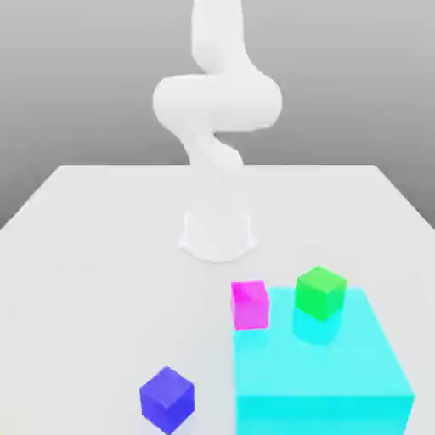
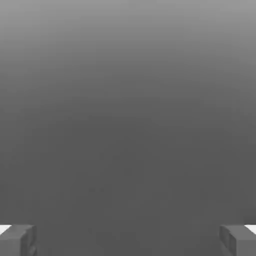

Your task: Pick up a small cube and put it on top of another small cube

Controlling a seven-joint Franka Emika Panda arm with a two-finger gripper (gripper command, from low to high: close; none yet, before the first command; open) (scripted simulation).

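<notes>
The small cube (image 1: 167, 398), deep blue, rests on the white table near the front, toward the exterior view's left. A magenta cube (image 1: 250, 304) stands on the back left corner of the big cyan block (image 1: 319, 365). A green cube (image 1: 320, 292) sits on the cyan block's top near its far edge. The white arm (image 1: 216, 106) rises from its base (image 1: 217, 234) at the table's middle and runs up out of the frame. In the hand view my gripper (image 2: 128, 240) is open, its two grey fingertips (image 2: 18, 240) wide apart with nothing between them, facing plain grey background.
The white table (image 1: 102, 255) stretches wide around the base, with bare surface on the exterior view's left and behind the cubes. The cyan block fills the front right corner.
</notes>
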